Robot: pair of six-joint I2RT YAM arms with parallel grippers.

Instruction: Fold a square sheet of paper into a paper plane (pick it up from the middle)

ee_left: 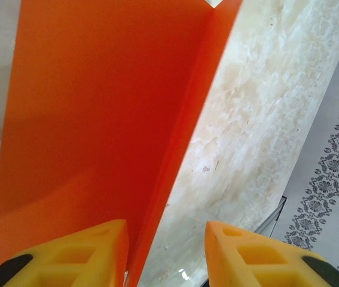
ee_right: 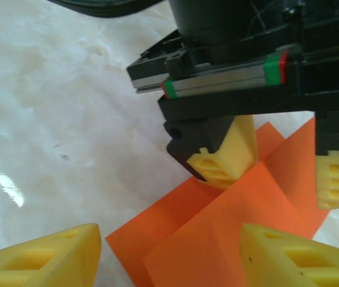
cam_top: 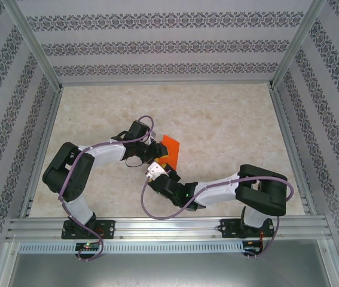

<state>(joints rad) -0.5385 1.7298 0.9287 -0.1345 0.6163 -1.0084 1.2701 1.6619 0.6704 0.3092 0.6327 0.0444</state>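
Observation:
The square sheet of paper (cam_top: 171,149) is bright orange and folded, lying mid-table with one flap raised. In the left wrist view the paper (ee_left: 97,119) has its fold edge running down between my left gripper's fingers, close against the left finger (ee_left: 79,254). My left gripper (cam_top: 157,150) (ee_left: 166,224) stands partly open astride that flap. The right wrist view shows the paper (ee_right: 247,221) with the left gripper's yellow fingers (ee_right: 223,161) on either side of the raised flap. My right gripper (cam_top: 151,173) (ee_right: 170,230) is open, low over the paper's near corner.
The pale marble tabletop (cam_top: 229,131) stretches free behind and to the right. Aluminium rails (cam_top: 169,227) run along the near edge, and patterned walls (cam_top: 169,48) enclose the table. The two wrists are very close together; purple cables (cam_top: 157,212) loop beside them.

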